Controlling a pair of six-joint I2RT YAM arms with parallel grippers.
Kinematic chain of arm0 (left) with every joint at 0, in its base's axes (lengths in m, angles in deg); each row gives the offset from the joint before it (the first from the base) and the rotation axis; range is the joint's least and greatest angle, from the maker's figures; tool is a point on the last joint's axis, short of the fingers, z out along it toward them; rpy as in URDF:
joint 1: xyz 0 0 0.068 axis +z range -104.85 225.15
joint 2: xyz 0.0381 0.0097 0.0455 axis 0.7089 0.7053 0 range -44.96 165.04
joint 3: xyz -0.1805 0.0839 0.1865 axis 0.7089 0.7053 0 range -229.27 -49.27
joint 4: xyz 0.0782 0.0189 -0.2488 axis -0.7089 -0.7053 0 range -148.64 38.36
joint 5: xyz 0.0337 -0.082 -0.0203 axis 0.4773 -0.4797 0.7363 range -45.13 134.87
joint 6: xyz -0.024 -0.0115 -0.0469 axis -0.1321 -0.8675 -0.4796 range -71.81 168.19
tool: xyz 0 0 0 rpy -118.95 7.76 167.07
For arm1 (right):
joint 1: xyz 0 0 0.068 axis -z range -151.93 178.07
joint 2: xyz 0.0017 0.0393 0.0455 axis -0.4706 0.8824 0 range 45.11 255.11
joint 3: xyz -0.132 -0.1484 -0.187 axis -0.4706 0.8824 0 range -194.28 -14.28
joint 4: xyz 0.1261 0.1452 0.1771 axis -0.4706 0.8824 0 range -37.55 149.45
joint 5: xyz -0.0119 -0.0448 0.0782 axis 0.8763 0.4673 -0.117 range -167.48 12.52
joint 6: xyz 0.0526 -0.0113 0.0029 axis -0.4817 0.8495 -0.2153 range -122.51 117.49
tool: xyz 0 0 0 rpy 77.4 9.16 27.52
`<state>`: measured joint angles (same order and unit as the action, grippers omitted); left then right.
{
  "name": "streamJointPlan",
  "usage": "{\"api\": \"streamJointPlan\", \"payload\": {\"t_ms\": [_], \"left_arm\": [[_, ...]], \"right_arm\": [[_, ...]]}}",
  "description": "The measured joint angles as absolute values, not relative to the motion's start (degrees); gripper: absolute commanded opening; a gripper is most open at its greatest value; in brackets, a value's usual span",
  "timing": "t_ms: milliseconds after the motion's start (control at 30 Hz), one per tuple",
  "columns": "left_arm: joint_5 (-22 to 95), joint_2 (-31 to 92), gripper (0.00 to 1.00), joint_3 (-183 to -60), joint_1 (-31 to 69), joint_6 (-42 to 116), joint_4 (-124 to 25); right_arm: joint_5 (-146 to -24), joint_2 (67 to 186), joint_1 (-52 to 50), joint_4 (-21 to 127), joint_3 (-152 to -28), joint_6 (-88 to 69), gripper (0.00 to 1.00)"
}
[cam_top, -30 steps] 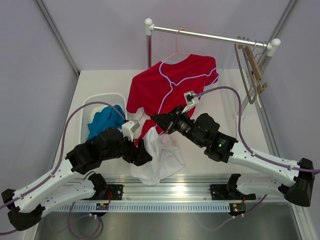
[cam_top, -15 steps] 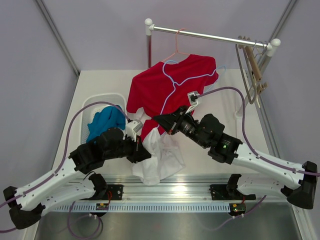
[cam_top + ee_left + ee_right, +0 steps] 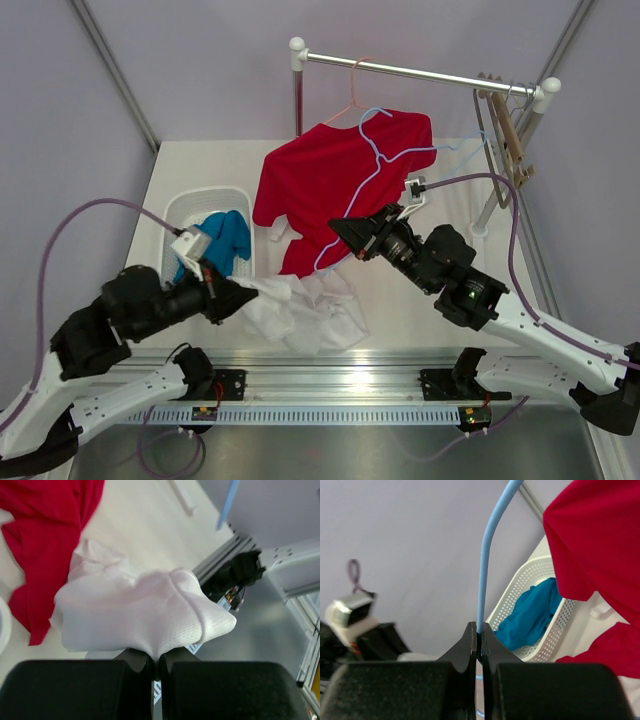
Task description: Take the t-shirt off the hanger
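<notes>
The bench (image 3: pixel 200 170) carries nearly everything. At its back, a red shirt (image 3: pixel 320 185) hangs from the rail (image 3: pixel 420 72). The white t-shirt (image 3: pixel 305 310) lies bunched on the near edge, beside a basket (image 3: pixel 178 212) holding a blue garment (image 3: pixel 225 235). The pale blue hanger (image 3: pixel 484 570) is raised in front of the red shirt, well above the white heap. Its lower tip comes near the cloth, and I cannot tell whether any fabric is hooked on it.

The left fingers (image 3: pixel 135 662) are clenched on a fold of the white t-shirt, and the right fingers (image 3: pixel 465 645) are pinched tight on the hanger wire.

The shirt looks all but free, so the step in hand is separation. To do it well, the right arm should hold the hanger high and steady. The left arm should draw the cloth up and toward the basket side. It should pull along the wire and not across it, so nothing snags and the red shirt is left alone.
</notes>
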<state>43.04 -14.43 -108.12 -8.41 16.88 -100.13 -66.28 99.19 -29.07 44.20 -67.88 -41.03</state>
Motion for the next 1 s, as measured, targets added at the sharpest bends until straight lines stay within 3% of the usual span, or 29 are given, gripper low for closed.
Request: {"api": "streamJointPlan", "payload": {"t_ms": [233, 567, 1000], "left_arm": [[54.43, -14.63, 0.00, -127.88, -8.44, 18.94, -104.72], [76.94, 5.50, 0.00, -161.24, -8.46, 32.79, -102.76], [92.94, 20.91, 0.00, -166.79, -8.46, 68.68, -66.76]], "right_arm": [[-67.44, 99.13, -26.32, 46.48, -67.73, -41.47, 0.00], [-72.62, 98.23, -26.28, 46.69, -67.73, -41.36, 0.00], [-80.53, 99.58, -26.28, 46.85, -67.84, -40.90, 0.00]]}}
